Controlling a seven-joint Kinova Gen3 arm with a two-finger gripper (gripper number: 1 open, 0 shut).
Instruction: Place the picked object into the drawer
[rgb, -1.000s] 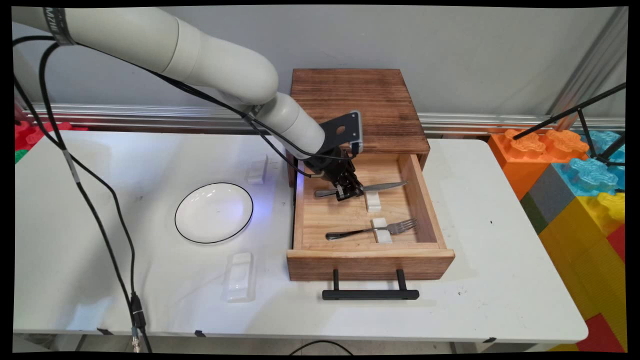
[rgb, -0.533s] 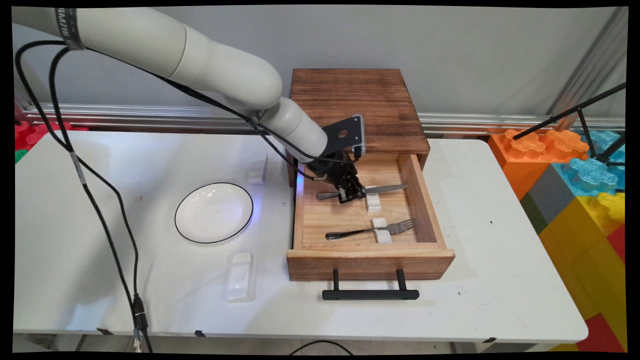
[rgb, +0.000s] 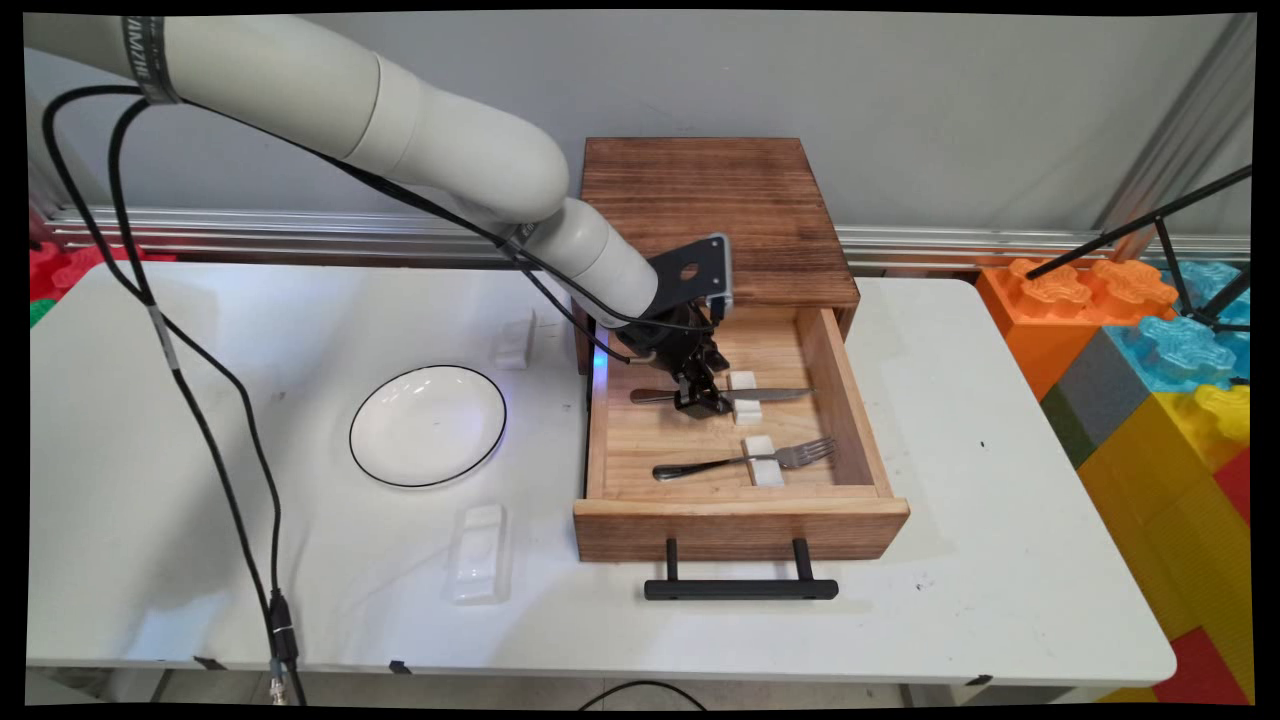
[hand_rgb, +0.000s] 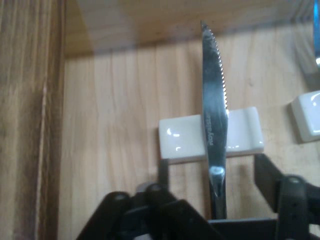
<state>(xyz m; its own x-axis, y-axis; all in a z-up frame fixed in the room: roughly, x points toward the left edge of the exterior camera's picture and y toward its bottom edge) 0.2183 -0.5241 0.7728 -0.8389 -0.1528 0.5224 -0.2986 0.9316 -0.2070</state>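
Surface (rgb: 1000, 560): white, rectangular, carrying all items below.

Wooden cabinet (rgb: 715, 205): dark-stained box at the middle of the surface's far edge. Its drawer (rgb: 740, 525), of lighter wood with a black bar handle (rgb: 740, 589), is pulled open toward the near edge.

Plate (rgb: 428, 425): white, round, dark-rimmed, left of the drawer, midway between the near and far edges.

Clear plastic rest (rgb: 479, 553): on the surface just nearer than the plate. Small white rest (rgb: 514, 340): beyond the plate, near the cabinet's left side.

Claw (rgb: 703, 400): black, reaching down into the far half of the drawer, its two fingers (hand_rgb: 267, 180) spread on either side of the knife's handle, not clamped on it.

Knife (hand_rgb: 214, 120): serrated, lying across a white rest (hand_rgb: 185, 137) in the far half of the drawer, blade toward the drawer's right wall.

Fork (rgb: 745, 459): lying across a second white rest (rgb: 765, 462) in the drawer's near half, tines pointing right.
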